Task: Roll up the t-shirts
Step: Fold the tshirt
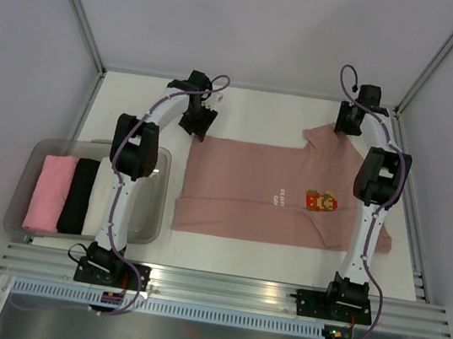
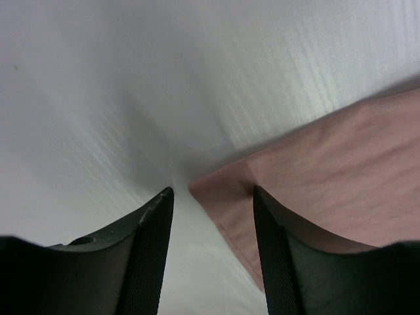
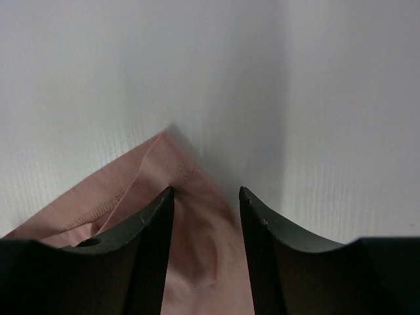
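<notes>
The t-shirt carries a small blocky pixel-figure print in red-brown on the chest. Beside it are two short lines of white lettering, too small to read. The cloth is a dull salmon pink, a soft matte knit. It lies flat as a broad rectangle across the middle of the white tabletop, with one short sleeve pointing toward the far right corner. That sleeve ends in a folded hem with a visible row of stitching.

The left gripper hangs over the shirt's far left corner. In its wrist view the black, finely ribbed fingers stand apart, with the cloth's square corner lying between them, not pinched. The right gripper sits at the sleeve tip near the far edge. Its fingers are likewise apart, straddling the pointed hem without clamping it.

Along the left edge of the tabletop stands a clear plastic bin with rounded corners. It holds three cloth rolls side by side: a bright pink roll, a black roll and a white roll, the last partly hidden by the left arm. A ribbed aluminium rail runs along the near edge.
</notes>
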Available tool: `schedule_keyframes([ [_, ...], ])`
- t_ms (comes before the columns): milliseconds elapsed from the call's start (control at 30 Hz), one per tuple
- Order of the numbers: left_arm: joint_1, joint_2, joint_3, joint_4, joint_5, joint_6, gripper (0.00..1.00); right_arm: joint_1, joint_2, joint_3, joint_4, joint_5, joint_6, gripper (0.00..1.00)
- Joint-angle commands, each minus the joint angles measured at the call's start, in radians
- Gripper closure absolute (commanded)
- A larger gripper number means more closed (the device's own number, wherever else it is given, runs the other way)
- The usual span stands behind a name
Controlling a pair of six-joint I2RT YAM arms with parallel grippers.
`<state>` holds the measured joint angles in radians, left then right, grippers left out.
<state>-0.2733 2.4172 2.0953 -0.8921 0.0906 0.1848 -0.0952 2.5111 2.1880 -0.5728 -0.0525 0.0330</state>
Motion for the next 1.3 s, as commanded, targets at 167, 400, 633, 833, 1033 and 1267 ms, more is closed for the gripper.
schedule_keyframes([
  [167,0.011,0.057,0.071,-0.041,0.067,0.004,0.5,0.02,-0.001,-0.045,-0.006,-0.035,-0.019,0.56],
  [400,0.011,0.033,0.072,-0.039,0.164,0.034,0.82,0.02,-0.028,-0.04,0.004,-0.05,-0.019,0.66],
  [633,0.013,-0.015,0.071,-0.036,0.219,0.096,0.98,0.02,-0.06,-0.028,0.037,-0.063,-0.001,1.0],
  [833,0.011,-0.082,0.04,-0.021,0.236,0.168,0.98,0.012,-0.289,-0.213,0.086,-0.055,0.016,1.0],
  [1033,0.011,-0.179,-0.069,-0.019,0.288,0.255,0.98,-0.023,-0.562,-0.609,0.195,-0.001,0.077,1.0],
  [1267,0.011,-0.291,-0.208,-0.019,0.276,0.381,0.98,-0.063,-0.758,-0.861,0.222,0.046,0.136,1.0],
])
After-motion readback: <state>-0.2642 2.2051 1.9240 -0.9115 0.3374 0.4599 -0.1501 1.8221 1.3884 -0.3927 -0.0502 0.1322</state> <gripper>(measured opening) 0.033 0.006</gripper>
